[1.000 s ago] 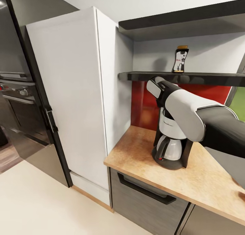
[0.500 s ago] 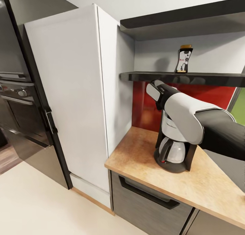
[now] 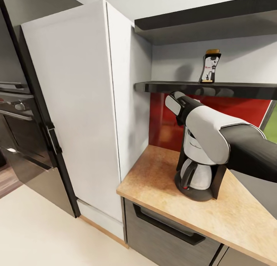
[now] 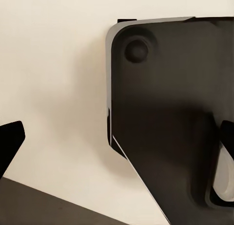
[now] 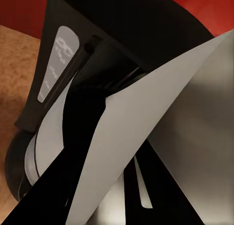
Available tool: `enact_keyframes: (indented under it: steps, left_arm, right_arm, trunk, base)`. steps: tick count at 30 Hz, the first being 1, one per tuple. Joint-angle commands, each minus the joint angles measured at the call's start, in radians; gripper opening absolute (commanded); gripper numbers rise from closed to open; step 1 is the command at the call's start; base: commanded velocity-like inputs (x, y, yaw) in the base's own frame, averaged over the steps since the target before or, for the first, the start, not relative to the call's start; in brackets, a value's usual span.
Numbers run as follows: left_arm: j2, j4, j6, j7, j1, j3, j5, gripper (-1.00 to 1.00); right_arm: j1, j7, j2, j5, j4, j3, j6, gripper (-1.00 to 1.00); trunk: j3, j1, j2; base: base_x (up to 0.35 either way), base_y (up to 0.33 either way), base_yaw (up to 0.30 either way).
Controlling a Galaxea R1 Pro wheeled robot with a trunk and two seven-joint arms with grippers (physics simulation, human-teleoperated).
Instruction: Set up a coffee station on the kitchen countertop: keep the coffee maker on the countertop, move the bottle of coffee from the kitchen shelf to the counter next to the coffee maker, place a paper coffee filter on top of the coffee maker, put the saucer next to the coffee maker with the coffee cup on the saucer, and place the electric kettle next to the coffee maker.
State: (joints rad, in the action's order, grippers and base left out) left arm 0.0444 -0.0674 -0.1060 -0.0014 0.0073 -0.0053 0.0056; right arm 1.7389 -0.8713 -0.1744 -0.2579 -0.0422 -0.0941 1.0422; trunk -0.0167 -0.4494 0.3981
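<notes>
Head view puts the coffee maker [image 3: 198,169] on the kitchen countertop [image 3: 161,181] near its corner end, beside a tall white cabinet [image 3: 77,104]. Above it the bottle of coffee [image 3: 210,66] stands upright on the kitchen shelf [image 3: 184,86], well apart from the machine. The right arm [image 3: 215,131] reaches across in front of the coffee maker's top, hiding its basket. Right wrist view has the right gripper [image 5: 105,152] pinching the paper coffee filter [image 5: 161,137], just beside the coffee maker's upper body. Left wrist view gives dark fingers [image 4: 9,142] over pale floor; their spread I cannot tell.
</notes>
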Motion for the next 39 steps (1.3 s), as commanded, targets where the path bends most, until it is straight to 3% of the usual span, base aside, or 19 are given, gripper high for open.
enact_keyframes:
  steps: [1, 30, 39]
  left_arm:
    - [0.0, -0.002, -0.001, 0.0, 0.0, -0.001, 0.001, 1.0]
    - [0.011, -0.001, -0.008, 0.003, 0.019, 0.002, 0.001, 1.0]
    - [0.012, -0.001, -0.008, 0.002, 0.019, 0.002, 0.001, 1.0]
  right_arm:
    - [0.001, -0.006, 0.0, -0.012, -0.001, -0.008, 0.005, -1.0]
    - [-0.022, -0.008, 0.0, -0.006, 0.002, -0.01, 0.005, -1.0]
    - [-0.022, -0.046, 0.0, -0.004, 0.004, -0.01, 0.005, -1.0]
  trunk:
    - [-0.002, -0.001, 0.002]
    - [-0.002, -0.001, 0.002]
    - [-0.002, -0.001, 0.002]
  base:
    - [0.011, -0.003, 0.0]
    - [0.0, 0.0, 0.0]
    - [0.0, 0.0, 0.0]
